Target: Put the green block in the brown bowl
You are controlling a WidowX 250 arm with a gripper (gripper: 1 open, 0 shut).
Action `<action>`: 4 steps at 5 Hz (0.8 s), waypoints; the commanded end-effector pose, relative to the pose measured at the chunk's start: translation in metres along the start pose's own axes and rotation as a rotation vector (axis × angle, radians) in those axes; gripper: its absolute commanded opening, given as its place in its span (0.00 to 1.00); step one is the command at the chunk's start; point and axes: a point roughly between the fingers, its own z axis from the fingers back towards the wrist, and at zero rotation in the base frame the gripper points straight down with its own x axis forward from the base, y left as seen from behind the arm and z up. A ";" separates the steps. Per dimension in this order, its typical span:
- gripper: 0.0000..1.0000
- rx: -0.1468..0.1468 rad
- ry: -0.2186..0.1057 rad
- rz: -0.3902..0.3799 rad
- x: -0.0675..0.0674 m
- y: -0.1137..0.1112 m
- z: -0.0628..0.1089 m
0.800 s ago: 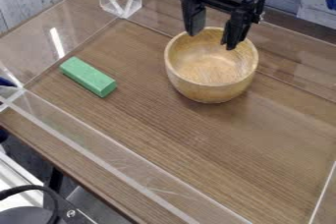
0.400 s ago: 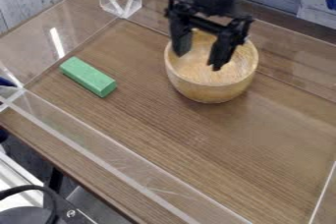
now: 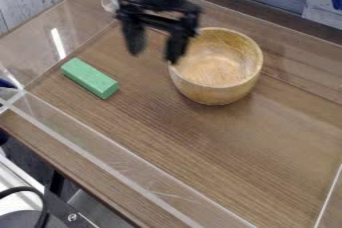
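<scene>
Your gripper (image 3: 156,46) hangs over the table (image 3: 201,142) with its two black fingers (image 3: 132,34) pointing straight down and spread wide apart; nothing sits between them, so you are holding nothing. It stands just left of the brown bowl (image 3: 215,67), with the right finger close to the bowl's left rim, though you cannot tell from this view whether it touches the wood. The left finger is over bare tabletop.

The green block (image 3: 90,78) lies flat on the table at the left side, well apart from the bowl and nearer to you than the gripper. It is turned at a slant, its long side running from far left to near right. Nothing touches it.

The bowl sits upright toward the far right of the table, its pale inside showing and nothing visible in it.

A clear plastic wall (image 3: 120,177) runs around the working area; you see its near edge crossing the lower left and another edge along the right side. In the far left corner a small clear triangular bracket (image 3: 120,0) stands against the wall, behind the gripper. The tabletop is dark wood grain with a bright glare streak near the left edge, just beyond the block
</scene>
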 end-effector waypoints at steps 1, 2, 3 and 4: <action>1.00 -0.022 -0.067 0.186 -0.004 0.033 0.012; 1.00 -0.036 -0.060 0.364 -0.011 0.059 -0.002; 1.00 -0.047 -0.052 0.506 -0.015 0.078 -0.018; 1.00 -0.051 -0.041 0.617 -0.010 0.082 -0.033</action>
